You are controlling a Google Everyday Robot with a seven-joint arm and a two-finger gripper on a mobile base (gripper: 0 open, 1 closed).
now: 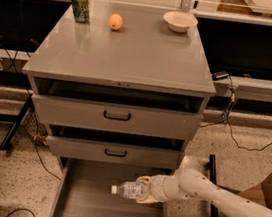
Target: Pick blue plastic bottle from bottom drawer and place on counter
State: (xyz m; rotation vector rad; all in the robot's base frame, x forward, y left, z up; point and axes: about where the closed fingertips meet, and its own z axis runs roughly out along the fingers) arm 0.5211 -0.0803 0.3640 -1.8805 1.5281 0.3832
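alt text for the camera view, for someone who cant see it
The gripper holds a clear bottle sideways, cap to the left, over the open bottom drawer of a grey cabinet. Along the back of the counter sit a green can, an orange and a white bowl.

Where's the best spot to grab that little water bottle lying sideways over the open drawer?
Probably around its round body, coming from the picture's right. The blue plastic bottle lies sideways with its cap pointing left, so its wider end faces the arm. The gripper holds it there, over the bottom drawer.
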